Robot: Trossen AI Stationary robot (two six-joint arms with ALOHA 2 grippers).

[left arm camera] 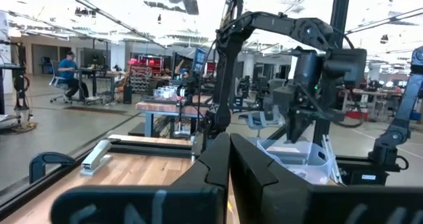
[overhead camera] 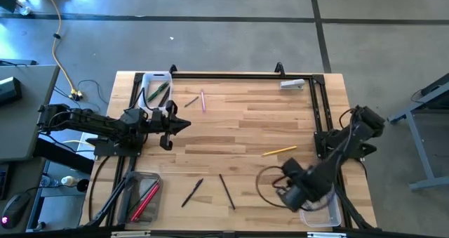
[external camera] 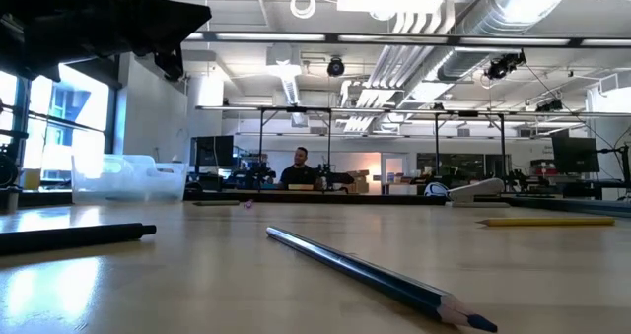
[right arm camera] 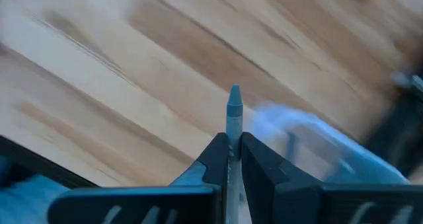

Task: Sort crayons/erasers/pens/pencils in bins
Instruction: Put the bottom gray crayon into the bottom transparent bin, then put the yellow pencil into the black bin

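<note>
My right gripper point(right arm camera: 231, 151) is shut on a grey-blue crayon point(right arm camera: 234, 108) and hangs above the table's near right part point(overhead camera: 289, 191), beside a clear bin point(overhead camera: 319, 213). My left gripper point(overhead camera: 184, 123) waits shut over the table's left side. Loose on the wood lie a yellow pencil point(overhead camera: 279, 151), a dark pencil point(overhead camera: 226, 191), a black pen point(overhead camera: 192, 192), a pink stick point(overhead camera: 203, 101) and a grey stick point(overhead camera: 191, 102). A white-rimmed bin point(overhead camera: 158, 87) with green sticks stands at the far left. A bin point(overhead camera: 144, 196) with red sticks stands at the near left. My right gripper pinches the crayon's shaft point(right arm camera: 231, 141) between its two fingers. The fingers point(right arm camera: 254, 164) point down and the crayon lies along them, its pointed end point(right arm camera: 234, 92) jutting past the fingertips. The crayon is lifted clear of the table.
A white stapler-like thing point(overhead camera: 292, 84) lies at the far right. A black frame point(overhead camera: 242, 75) runs along the table's far edge and down both sides. A cable loop point(overhead camera: 266, 182) hangs by the right arm. A wide strip of bare wood lies between the two arms.
</note>
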